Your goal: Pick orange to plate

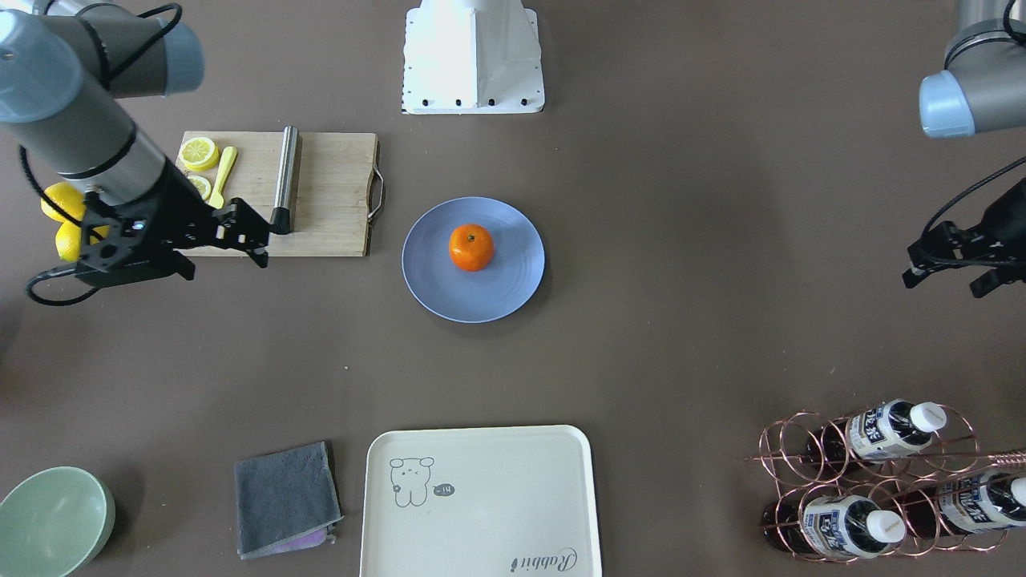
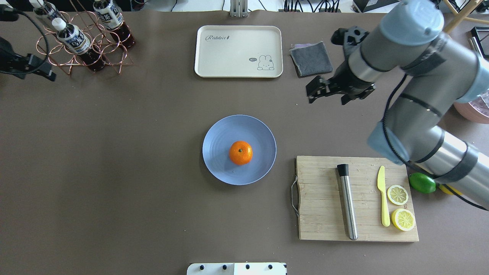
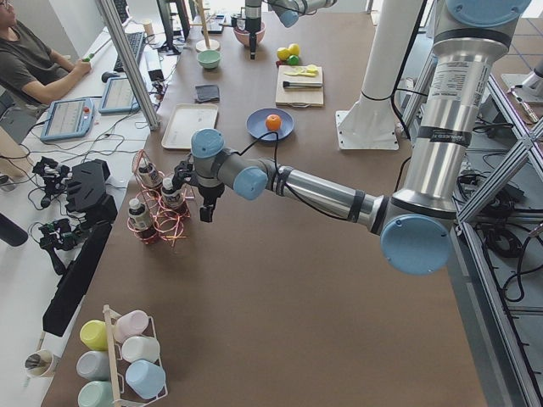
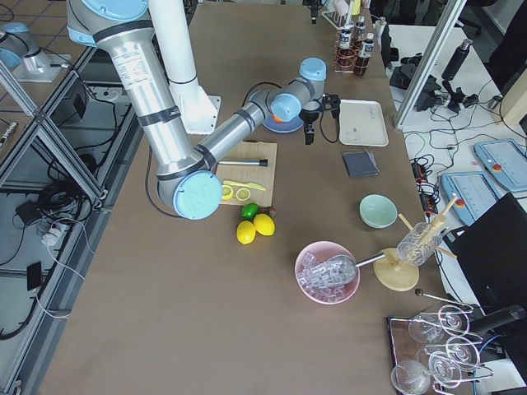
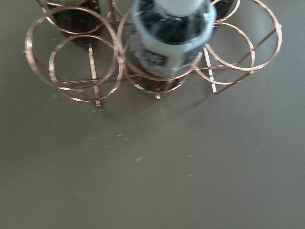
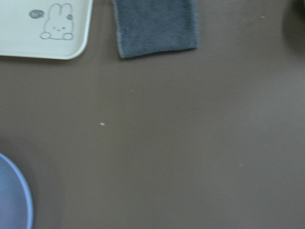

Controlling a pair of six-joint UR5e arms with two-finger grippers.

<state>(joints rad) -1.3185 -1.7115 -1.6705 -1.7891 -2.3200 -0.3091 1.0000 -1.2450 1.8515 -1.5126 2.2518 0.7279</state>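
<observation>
The orange rests near the middle of the pale blue plate at the table's centre, stem dimple up. My right gripper hovers open and empty, off to the plate's side between the cutting board and the grey cloth. Only the plate's rim shows in the right wrist view. My left gripper hangs far from the plate beside the bottle rack. Its fingers are open.
A wooden cutting board holds a steel muddler, a yellow knife and lemon slices. A lime lies beside it. A copper rack with bottles, a cream tray, a grey cloth and a green bowl line the far side.
</observation>
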